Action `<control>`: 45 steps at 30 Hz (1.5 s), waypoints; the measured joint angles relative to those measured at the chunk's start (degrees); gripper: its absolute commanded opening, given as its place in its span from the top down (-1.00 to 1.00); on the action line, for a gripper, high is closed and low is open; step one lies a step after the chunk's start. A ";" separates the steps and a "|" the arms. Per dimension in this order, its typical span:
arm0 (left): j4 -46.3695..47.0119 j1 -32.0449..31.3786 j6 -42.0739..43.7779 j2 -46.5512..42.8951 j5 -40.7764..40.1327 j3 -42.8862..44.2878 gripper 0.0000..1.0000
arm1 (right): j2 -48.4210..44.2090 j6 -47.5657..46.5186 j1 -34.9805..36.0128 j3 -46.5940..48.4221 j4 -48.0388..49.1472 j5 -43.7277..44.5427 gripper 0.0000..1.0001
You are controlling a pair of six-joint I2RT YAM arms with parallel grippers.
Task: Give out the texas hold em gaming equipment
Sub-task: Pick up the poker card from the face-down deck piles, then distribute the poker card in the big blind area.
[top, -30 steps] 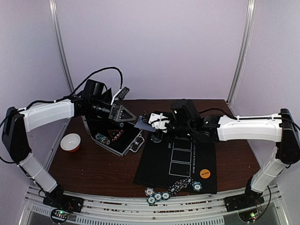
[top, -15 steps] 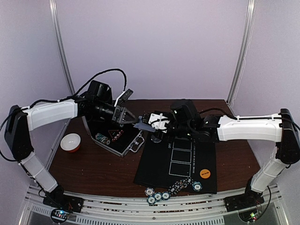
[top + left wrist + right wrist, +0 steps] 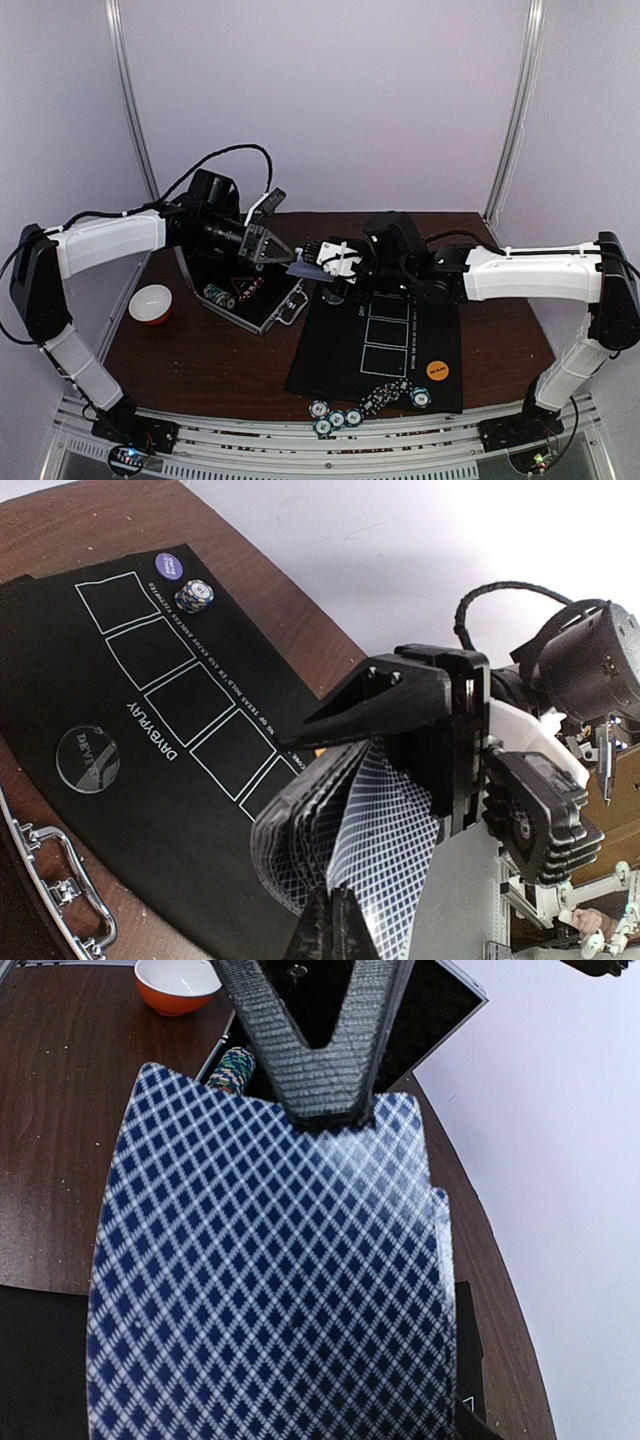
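Right gripper [image 3: 318, 257] jaws clenched one fanned stack of cards [image 3: 270, 1290] above the far end of the mat [image 3: 330, 360]. Left gripper [image 3: 325, 1115] jaws pinched a card's edge. One orange disc [image 3: 436, 369] lay on the mat. Only the left wrist view showed one purple disc [image 3: 170, 566], with one stack of chips just beside it.

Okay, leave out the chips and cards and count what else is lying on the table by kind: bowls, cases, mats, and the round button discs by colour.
Bowl: 1
Metal case: 1
Black mat: 1
Orange button disc: 1
Purple button disc: 1
Clear button disc: 1
Total: 6
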 measured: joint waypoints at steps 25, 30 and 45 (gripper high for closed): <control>7.76 0.02 -4.90 -2.56 0.70 -0.02 1.00 | -2.19 1.36 -2.95 -2.40 0.00 0.00 0.00; 11.04 0.92 -7.91 -4.22 1.01 -0.46 1.00 | -2.89 1.99 -4.61 -3.67 0.52 -0.09 0.00; 17.22 -1.33 -13.90 -6.32 -1.66 -8.31 1.00 | -10.54 3.45 -17.92 -10.21 1.27 0.02 0.00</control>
